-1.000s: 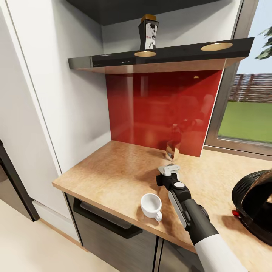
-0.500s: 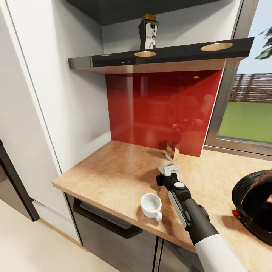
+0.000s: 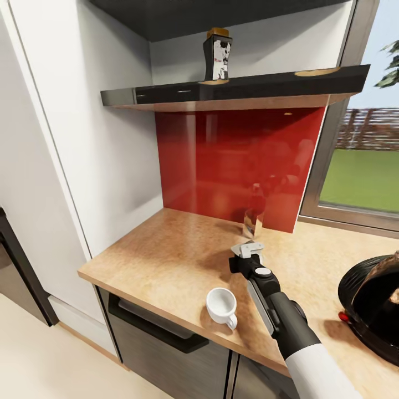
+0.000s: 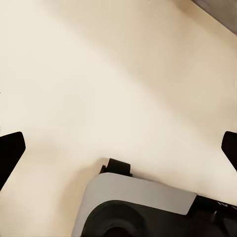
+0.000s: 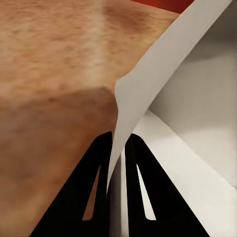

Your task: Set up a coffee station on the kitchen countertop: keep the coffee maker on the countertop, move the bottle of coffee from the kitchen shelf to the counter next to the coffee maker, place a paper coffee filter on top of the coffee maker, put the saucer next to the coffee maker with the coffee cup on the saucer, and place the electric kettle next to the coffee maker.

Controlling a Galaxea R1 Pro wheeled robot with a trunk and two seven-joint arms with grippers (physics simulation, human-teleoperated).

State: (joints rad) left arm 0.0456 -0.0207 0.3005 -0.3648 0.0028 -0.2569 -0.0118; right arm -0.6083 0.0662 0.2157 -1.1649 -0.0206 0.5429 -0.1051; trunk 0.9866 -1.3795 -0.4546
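The bottle of coffee stands on the dark kitchen shelf above the red backsplash. Below it, the white coffee cup sits upright near the front edge of the kitchen countertop. My right gripper hovers low over the counter just behind the cup, shut on the white paper coffee filter. Up close, the paper filter is pinched between the black fingers of the right gripper. The dark electric kettle stands at the right edge. My left gripper is open over the cream floor.
A small glass object stands against the red backsplash. A white wall panel bounds the counter on the left, and a window lies at the right. Dark drawers sit below the counter's edge.
The head camera has shifted a little, so the shelf sits lower in the picture. The right gripper and filter have risen a little; the cup has not moved.
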